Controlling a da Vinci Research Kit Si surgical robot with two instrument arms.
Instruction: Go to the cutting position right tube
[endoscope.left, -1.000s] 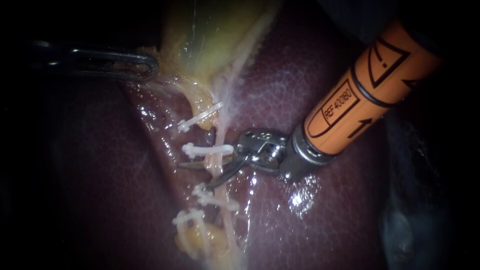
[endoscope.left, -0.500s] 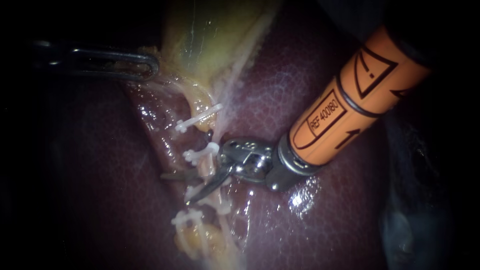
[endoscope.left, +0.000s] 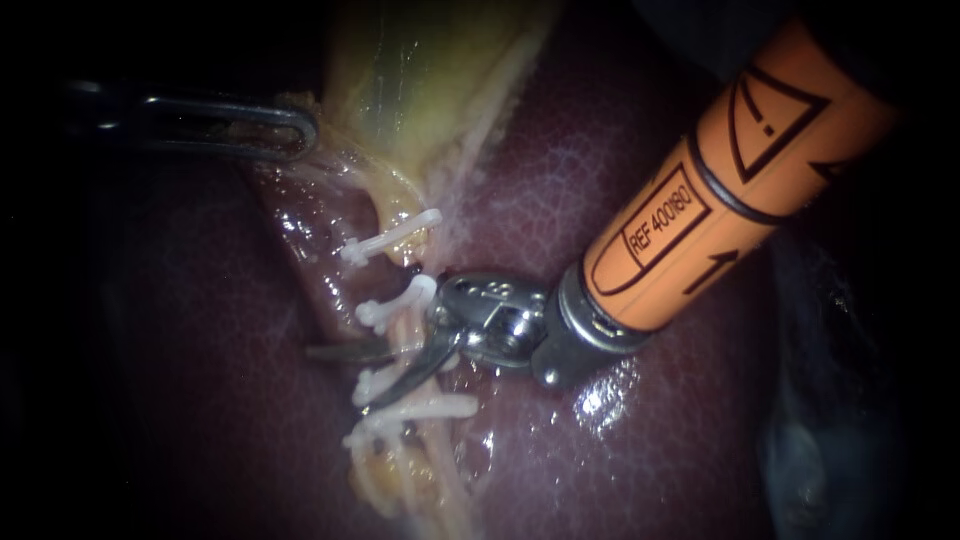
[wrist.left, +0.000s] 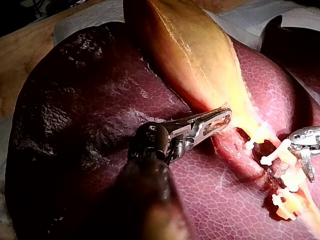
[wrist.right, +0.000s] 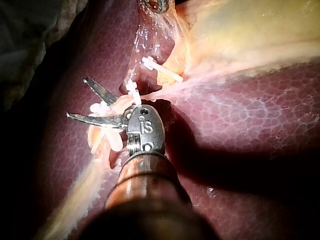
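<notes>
Tube, crossed by white clips, lies on the liver between the right instrument's parted blades. Left instrument has its jaws clamped on the gallbladder edge.

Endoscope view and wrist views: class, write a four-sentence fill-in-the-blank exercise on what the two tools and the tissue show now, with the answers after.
1. The right tool has its jaws ____.
2. The left tool is shut on the yellowish ____.
3. Each white clip lies across a ____.
4. The dark red tissue underneath is the ____.
Missing words: open; gallbladder; tube; liver.
</notes>
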